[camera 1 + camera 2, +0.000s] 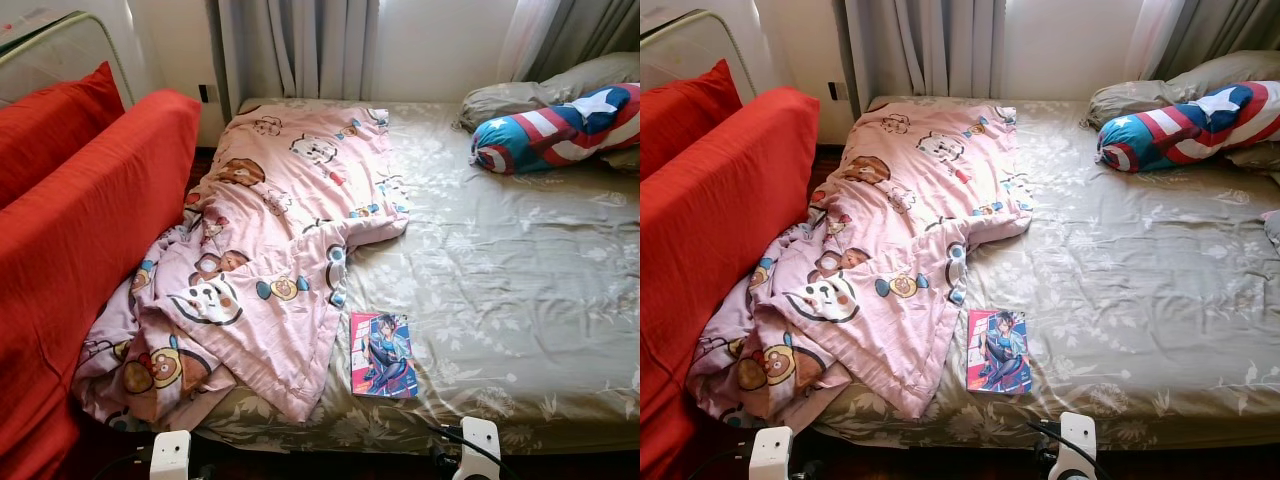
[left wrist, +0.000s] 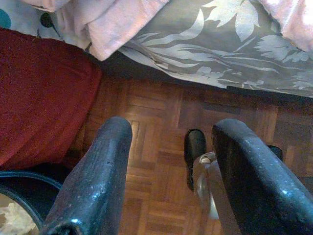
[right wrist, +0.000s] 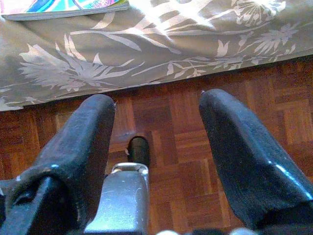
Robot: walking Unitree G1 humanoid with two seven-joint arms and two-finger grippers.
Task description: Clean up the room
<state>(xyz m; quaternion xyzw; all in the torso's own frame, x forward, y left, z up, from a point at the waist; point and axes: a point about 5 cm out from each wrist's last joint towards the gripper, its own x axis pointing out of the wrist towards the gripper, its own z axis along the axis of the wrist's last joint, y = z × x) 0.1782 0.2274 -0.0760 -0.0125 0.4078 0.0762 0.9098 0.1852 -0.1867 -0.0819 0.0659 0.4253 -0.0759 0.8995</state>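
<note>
Scene: we stand at the foot of the bed (image 1: 520, 290); a pink cartoon blanket (image 1: 270, 260) lies crumpled over the half ahead of our left arm, and a book (image 1: 382, 355) lies flat on the sheet near the foot edge.
Left end effector (image 2: 168, 166): hangs high over the wooden floor (image 2: 151, 107), fingers spread, holding nothing; the blanket's hanging corner is just ahead and below it.
Right end effector (image 3: 156, 147): also high over the floor, fingers spread and empty; the bed edge lies straight ahead, and the book's lower edge (image 3: 63, 10) shows just beyond that edge.
Key relation: we judge the book the likely first thing to tidy. It lies ahead of and below the right end effector, slightly toward our left side. The right arm is nearer.
Long axis: the book runs roughly away from us, a short edge facing the foot of the bed.
Other items: a star-and-stripe bolster pillow (image 1: 560, 125) far ahead on our right; red cushions (image 1: 90, 230) beside our left arm.
Writing: the cover shows a drawn figure; no lettering we can read.
</note>
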